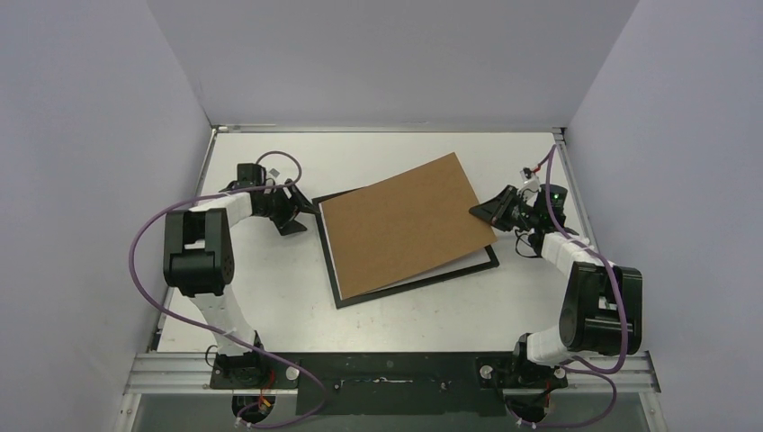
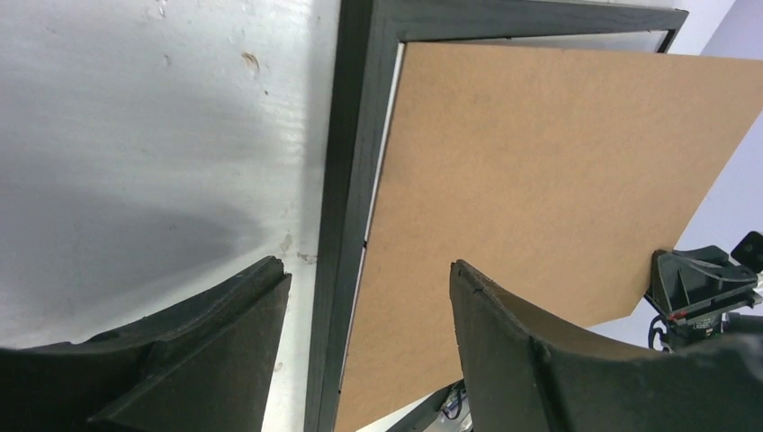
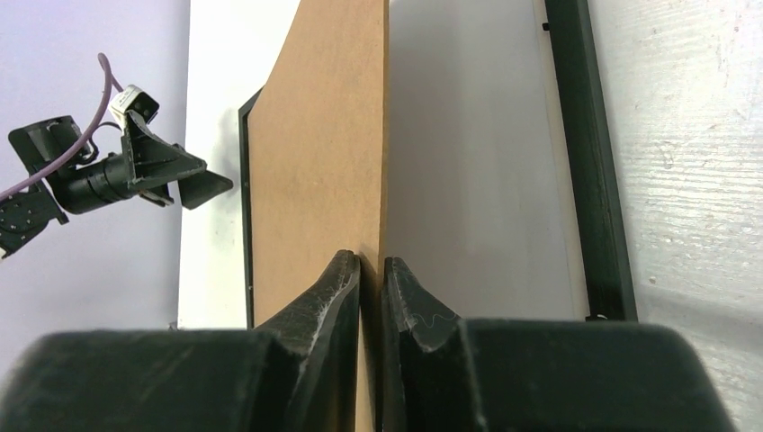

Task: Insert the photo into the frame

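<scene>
The thin black frame [image 1: 414, 283] [image 2: 346, 180] [image 3: 589, 180] lies flat mid-table. A brown cardboard backing [image 1: 405, 225] [image 2: 540, 180] [image 3: 315, 180] slants over it, its right edge raised. My right gripper [image 1: 481, 210] [image 3: 372, 261] is shut on that raised edge. Under the backing a pale sheet [image 3: 477, 180] [image 1: 450, 264] lies inside the frame; I cannot tell whether it is the photo, and no printed picture shows. My left gripper [image 1: 301, 209] [image 2: 367, 267] stands open just off the frame's left rail, holding nothing.
White table [image 1: 270, 297] with walls on the left, right and back. The arm bases sit on a dark rail [image 1: 387, 373] at the near edge. The backing's far corner overhangs the frame toward the back wall.
</scene>
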You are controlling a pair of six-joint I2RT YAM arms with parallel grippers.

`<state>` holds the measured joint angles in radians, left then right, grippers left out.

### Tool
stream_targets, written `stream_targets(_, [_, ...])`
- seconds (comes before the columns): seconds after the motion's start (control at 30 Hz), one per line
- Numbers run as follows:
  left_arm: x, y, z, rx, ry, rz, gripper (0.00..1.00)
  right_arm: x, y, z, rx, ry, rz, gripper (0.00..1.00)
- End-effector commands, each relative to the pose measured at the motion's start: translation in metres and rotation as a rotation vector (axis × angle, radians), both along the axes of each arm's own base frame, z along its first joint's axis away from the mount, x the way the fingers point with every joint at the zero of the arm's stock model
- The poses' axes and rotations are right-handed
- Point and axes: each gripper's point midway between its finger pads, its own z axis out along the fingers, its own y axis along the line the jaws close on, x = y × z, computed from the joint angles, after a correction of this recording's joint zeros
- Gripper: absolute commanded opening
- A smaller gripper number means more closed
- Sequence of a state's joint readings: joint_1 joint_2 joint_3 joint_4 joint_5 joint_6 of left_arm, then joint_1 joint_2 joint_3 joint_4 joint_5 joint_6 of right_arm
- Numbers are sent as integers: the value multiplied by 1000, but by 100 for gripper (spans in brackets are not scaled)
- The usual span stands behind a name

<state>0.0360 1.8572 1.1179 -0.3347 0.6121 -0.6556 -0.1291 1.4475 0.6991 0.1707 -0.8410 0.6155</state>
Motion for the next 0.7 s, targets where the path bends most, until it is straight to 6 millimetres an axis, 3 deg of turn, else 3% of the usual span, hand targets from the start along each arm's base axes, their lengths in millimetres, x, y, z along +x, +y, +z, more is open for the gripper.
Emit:
stream_targets(0.0, [21, 3, 1, 6, -38, 13, 62, 0, -4, -7, -129, -72, 22, 0])
stream_targets(0.23, [11, -5, -14, -33, 39, -19, 60, 3, -3, -17, -181, -74, 24, 0])
stream_targets(0.4, [10, -13, -17, -63, 55, -43, 56, 1, 9, -23, -182, -60, 58, 0])
stream_targets(0.67, [10, -18, -19, -87, 64, -51, 52, -4, 17, -30, -196, -22, 77, 11])
